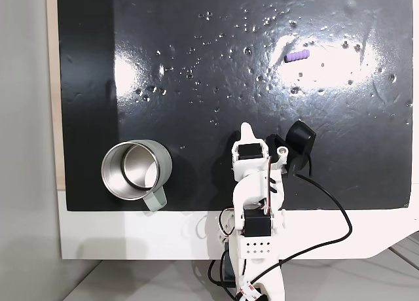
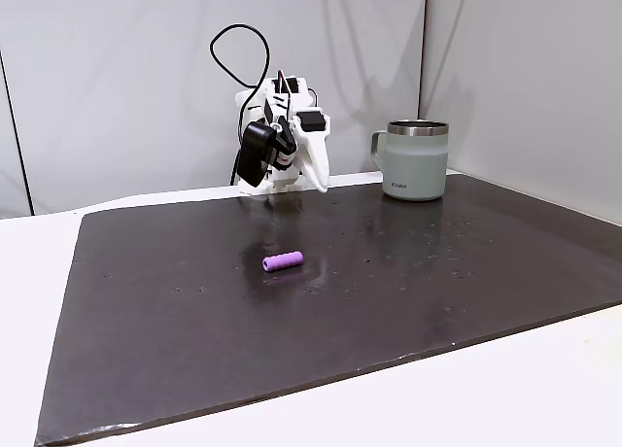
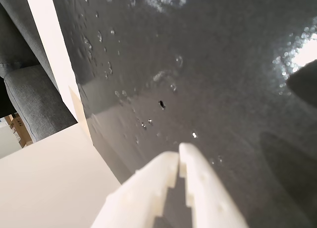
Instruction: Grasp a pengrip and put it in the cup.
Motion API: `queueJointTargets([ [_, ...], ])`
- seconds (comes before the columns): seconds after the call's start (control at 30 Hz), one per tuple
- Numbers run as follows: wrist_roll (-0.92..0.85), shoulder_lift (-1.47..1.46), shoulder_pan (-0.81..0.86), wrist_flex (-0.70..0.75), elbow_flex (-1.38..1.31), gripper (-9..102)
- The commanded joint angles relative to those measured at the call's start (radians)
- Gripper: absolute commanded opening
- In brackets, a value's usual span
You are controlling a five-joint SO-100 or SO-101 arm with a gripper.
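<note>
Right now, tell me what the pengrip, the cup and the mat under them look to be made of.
The pengrip: probably soft rubber or silicone, matte light purple, faintly ribbed.
The cup: stainless steel, going by its mirror-bright inside in a fixed view; the outside is a smooth, pale grey-green coating.
The mat: a dark sheet, possibly rubber or coated board; it is glossy, with glare patches and small dimples.

pengrip [image 2: 282, 261]: light purple, ribbed
cup [image 2: 416, 162]: pale grey-green outside, shiny steel inside
surface [image 2: 466, 272]: glossy black, white-specked
arm [image 1: 254, 203]: white

One pengrip [image 1: 298, 55]; one cup [image 1: 134, 169] (steel-lined); one pincer [image 3: 179, 155]; one dark mat [image 1: 216, 85] on the surface.
</note>
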Motion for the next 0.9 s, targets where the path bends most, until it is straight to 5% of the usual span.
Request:
queueJointTargets([
  [0.0,-0.029,0.014,-0.021,-0.032,-0.005,0],
  [0.6,-0.037,0.005,0.032,-0.072,-0.106,0],
  [0.87,-0.067,-0.451,0.037,-0.178,-0.359,0],
])
